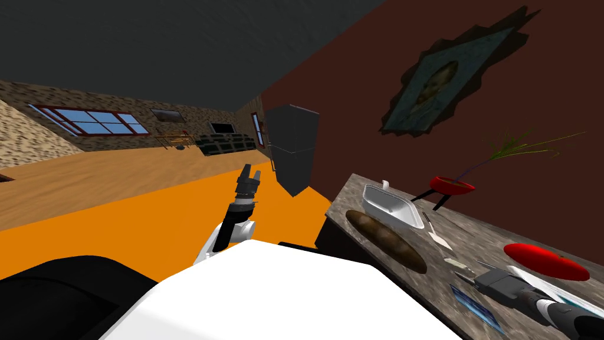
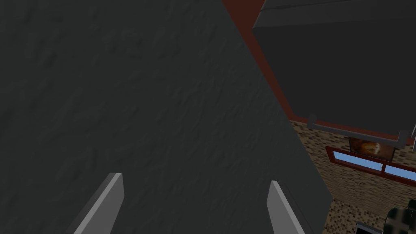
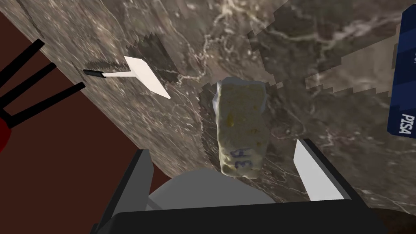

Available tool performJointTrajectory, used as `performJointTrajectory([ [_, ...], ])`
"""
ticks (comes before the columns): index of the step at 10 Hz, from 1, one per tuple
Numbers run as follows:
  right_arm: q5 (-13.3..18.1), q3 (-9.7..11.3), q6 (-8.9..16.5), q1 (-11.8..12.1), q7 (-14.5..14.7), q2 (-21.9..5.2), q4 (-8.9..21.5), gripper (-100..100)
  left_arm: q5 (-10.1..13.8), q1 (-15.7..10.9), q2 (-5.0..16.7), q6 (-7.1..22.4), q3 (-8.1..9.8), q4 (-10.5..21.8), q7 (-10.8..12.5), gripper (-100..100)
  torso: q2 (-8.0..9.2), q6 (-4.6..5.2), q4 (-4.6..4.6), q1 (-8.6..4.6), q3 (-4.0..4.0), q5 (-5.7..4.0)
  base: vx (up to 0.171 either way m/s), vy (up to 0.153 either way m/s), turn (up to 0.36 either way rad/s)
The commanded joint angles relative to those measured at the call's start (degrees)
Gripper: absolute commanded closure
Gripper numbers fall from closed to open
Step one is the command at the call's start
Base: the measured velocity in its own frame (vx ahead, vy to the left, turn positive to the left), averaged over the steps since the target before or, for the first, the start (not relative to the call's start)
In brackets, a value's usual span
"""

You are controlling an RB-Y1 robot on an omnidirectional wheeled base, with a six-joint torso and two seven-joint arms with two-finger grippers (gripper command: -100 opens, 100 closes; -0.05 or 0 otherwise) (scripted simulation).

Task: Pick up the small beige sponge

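Note:
The small beige sponge [image 3: 240, 126] is a pale block with blue writing at its near end, lying on the mottled brown stone counter [image 3: 333, 48]. My right gripper [image 3: 222, 148] hovers over it, open. The sponge's near end sits between the two fingers, closer to the right-hand finger [image 3: 315, 170], and neither finger touches it. In the head view the sponge [image 1: 457, 262] is a small pale sliver just ahead of the right gripper [image 1: 472, 273] at the counter's near right. My left gripper [image 1: 249, 176] is raised over the orange floor, open and holding nothing [image 2: 195, 183].
A white spatula [image 3: 142, 77] lies beyond the sponge near the counter's back edge. A blue box [image 3: 404, 73] lies to the other side. Also on the counter are a brown loaf [image 1: 386, 239], a white dish [image 1: 389, 206], a round red fruit [image 1: 545, 261] and a red pot on black legs [image 1: 451, 185].

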Motion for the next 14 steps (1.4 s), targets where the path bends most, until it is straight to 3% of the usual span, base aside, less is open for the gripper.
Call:
performJointTrajectory([
  [1,0.0,0.6,1.2,-0.4,-0.4,1.0,0.8,-100,0.0,0.0,0.0,0.0,0.00,0.0,0.0,0,0.00,0.00,0.00,0.00,0.00,0.00,-0.035,-0.037,0.212],
  [3,0.0,1.3,2.7,-0.8,-0.9,2.2,1.7,-100,0.0,0.0,0.0,0.0,0.00,0.0,0.0,0,0.36,-0.03,0.09,-0.12,0.21,-0.03,-0.077,-0.053,0.255],
  [4,-0.1,0.8,2.4,-0.1,-0.8,1.7,0.7,-100,0.0,0.0,0.0,0.0,0.00,0.0,0.0,0,0.48,-0.03,0.11,-0.15,0.28,-0.03,-0.042,-0.031,0.058],
  [5,-0.2,0.8,2.7,0.0,-1.0,1.8,0.6,100,0.0,0.0,0.0,0.0,0.00,0.0,0.0,0,0.40,0.05,0.11,-0.08,0.25,-0.02,-0.006,-0.005,-0.010],
  [9,-0.1,0.9,2.6,0.0,-0.9,1.8,0.6,100,0.0,0.0,0.0,0.0,0.00,0.0,0.0,0,0.24,0.05,0.08,0.06,0.16,0.02,0.000,0.000,0.000],
  [10,-0.1,0.9,2.6,0.0,-0.9,1.8,0.6,0,0.0,0.0,0.0,0.0,0.00,0.0,0.0,0,0.24,0.05,0.08,0.06,0.16,0.02,0.000,0.000,0.000],
  [11,0.0,0.8,1.8,-0.6,-0.6,1.5,1.1,100,0.0,0.0,0.0,0.0,0.00,0.0,0.0,0,0.24,0.05,0.08,0.06,0.16,0.02,0.032,0.013,-0.196],
  [13,0.0,0.0,0.0,0.0,0.0,0.0,0.0,100,0.0,0.0,0.0,0.0,0.00,0.0,0.0,0,0.16,0.22,0.06,0.20,0.12,0.06,0.076,0.054,-0.280],
  [14,0.1,0.4,0.6,-0.4,-0.2,0.4,0.6,100,0.0,0.0,0.0,0.0,0.00,0.0,0.0,0,0.07,0.17,0.05,0.33,0.07,0.09,0.040,0.037,-0.068],
])
